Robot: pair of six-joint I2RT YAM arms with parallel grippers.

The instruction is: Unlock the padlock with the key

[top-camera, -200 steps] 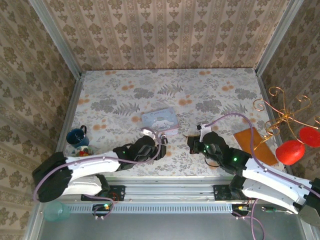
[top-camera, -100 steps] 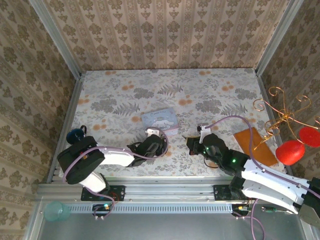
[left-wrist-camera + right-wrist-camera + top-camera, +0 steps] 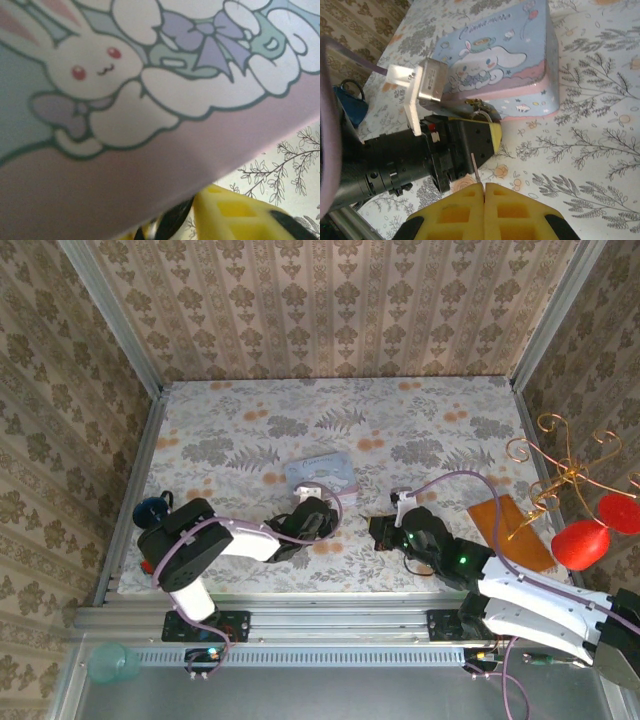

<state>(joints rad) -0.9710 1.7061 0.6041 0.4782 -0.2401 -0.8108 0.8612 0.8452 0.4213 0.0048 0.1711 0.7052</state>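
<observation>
- Yellow pads (image 3: 470,192) of the right gripper (image 3: 484,186) are pressed flat together with the key (image 3: 474,169) pinched between them. Just a thin sliver of its blade pokes out past the tips, pointing toward the other arm.
- Just beyond that blade sits the left gripper (image 3: 318,512), nosed up against the near side of the pale blue tin (image 3: 505,65). Whether its jaws are apart or closed on anything, I cannot tell from where I stand.
- The padlock (image 3: 480,111) looks to be the small bit of metal with a loop at the left gripper's tip, against the tin's pink lower edge. Most of it is hidden, so I would not swear to how it lies.
- The key strikes me as light, stiff and slick. Pinched by so little, it could swivel between the pads if the blade meets the keyhole off-line.
- The padlock should be hard, dense for its size and quick to spin on its loop. I would grip the flat sides of its body and leave the keyhole end free.
- Farther out, an orange-brown board (image 3: 505,530) lies to the right and a blue mug (image 3: 152,510) stands at the left edge.
</observation>
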